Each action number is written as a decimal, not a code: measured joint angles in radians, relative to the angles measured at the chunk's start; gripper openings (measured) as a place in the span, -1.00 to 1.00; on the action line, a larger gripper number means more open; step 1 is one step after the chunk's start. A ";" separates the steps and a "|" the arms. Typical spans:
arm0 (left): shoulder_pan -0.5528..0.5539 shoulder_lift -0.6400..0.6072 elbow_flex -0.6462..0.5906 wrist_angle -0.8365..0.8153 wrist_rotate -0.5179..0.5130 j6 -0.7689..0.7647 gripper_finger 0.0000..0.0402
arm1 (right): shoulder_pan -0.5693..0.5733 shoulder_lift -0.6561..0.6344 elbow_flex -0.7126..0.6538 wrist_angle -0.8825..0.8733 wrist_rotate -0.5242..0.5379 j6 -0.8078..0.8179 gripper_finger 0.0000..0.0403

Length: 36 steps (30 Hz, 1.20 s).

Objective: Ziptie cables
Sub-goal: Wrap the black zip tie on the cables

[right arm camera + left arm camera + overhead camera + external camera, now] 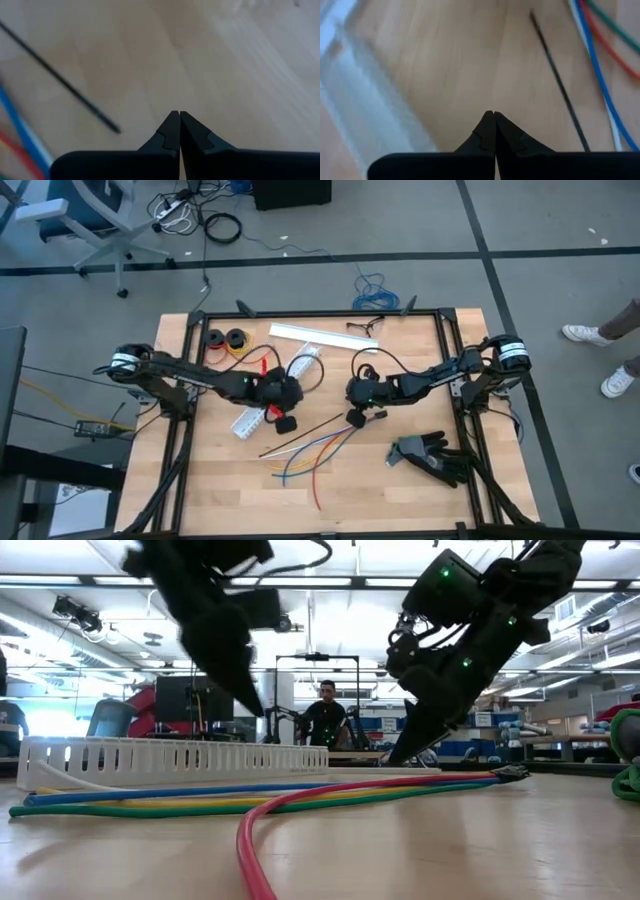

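The cables (300, 455), blue, red, yellow and green, lie loose on the wooden table near its front middle. They also show in the low view (250, 795). The ziptie (305, 435), a thin black strap, lies flat just behind them; the wrist views show it too (560, 85) (60, 77). My left gripper (285, 420) hangs shut above the table, left of the ziptie, with its tip well clear (258, 710). My right gripper (357, 418) is shut and lower, by the ziptie's right end, fingertips (175, 114) over bare wood.
A white slotted duct (250, 420) lies left of the left gripper, and another white strip (310, 335) lies at the far edge. Black spools (225, 340) sit far left. A black glove (430, 458) lies at the near right. People stand beyond the table.
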 joint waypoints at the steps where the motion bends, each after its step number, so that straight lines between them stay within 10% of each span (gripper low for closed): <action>1: -0.023 -0.001 0.009 -0.048 -0.018 -0.040 -1.00 | 0.000 0.000 0.000 0.002 -0.016 -0.005 -1.00; 11: -0.340 0.000 0.029 -0.235 -0.180 -0.557 -1.00 | 0.020 0.006 0.015 0.095 -0.103 -0.092 -1.00; 20: -0.584 0.081 0.030 -0.205 -0.217 -0.947 -1.00 | 0.046 0.187 0.303 -0.036 -0.109 -0.233 -1.00; 36: -0.614 0.287 0.036 -0.026 -0.197 -1.031 -1.00 | 0.095 0.526 0.712 -0.248 -0.195 -0.279 -1.00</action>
